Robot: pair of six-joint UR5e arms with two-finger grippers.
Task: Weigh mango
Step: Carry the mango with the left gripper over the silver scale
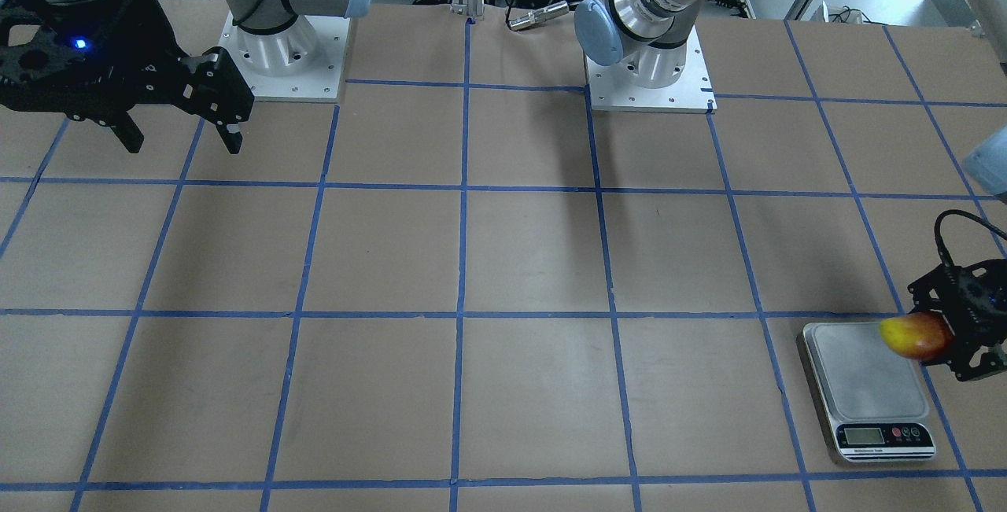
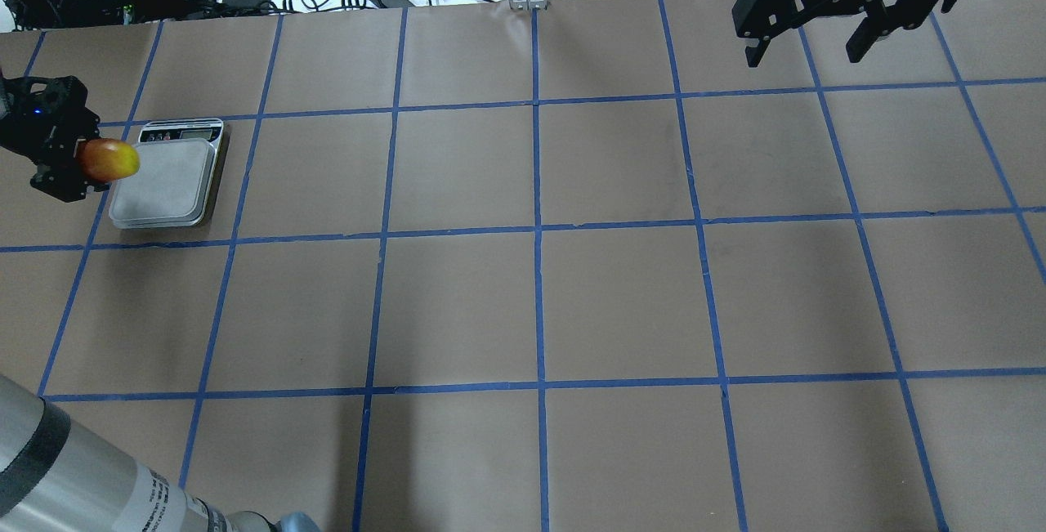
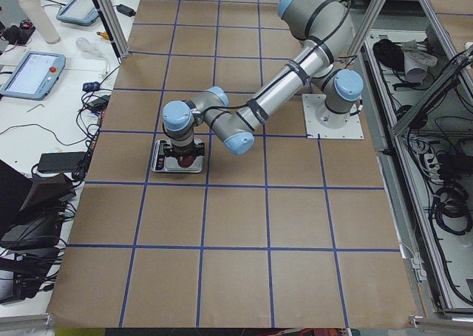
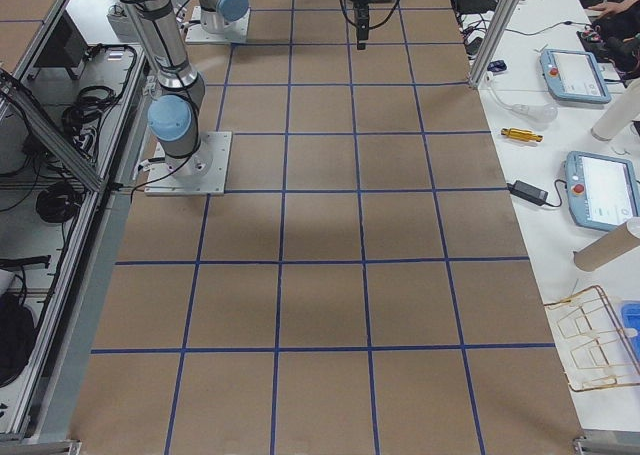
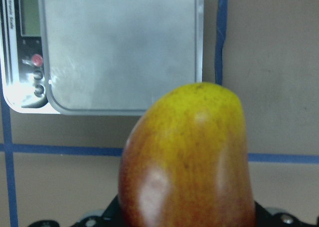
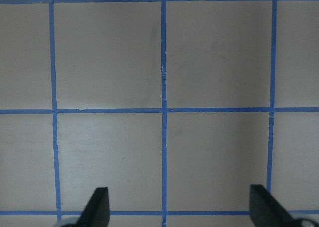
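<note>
**A:** Jaws first?

**B:** My left gripper [image 2: 73, 163] is clamped on the mango [image 2: 108, 159] by its red end. The yellow tip pokes over the scale [image 2: 163, 189] plate's edge, far left in the overhead view, ready for lowering. Meanwhile my right gripper [image 2: 805, 54] hangs wide open and empty, upper right.

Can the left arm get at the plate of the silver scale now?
Probably yes. The left tool, shut on the small yellow-red oval mango, hangs at the edge of the flat silver kitchen scale; nothing stands between.

Silver arms [image 3: 284, 80], pale-blue joint caps [image 1: 598, 31], black jaws.
</note>
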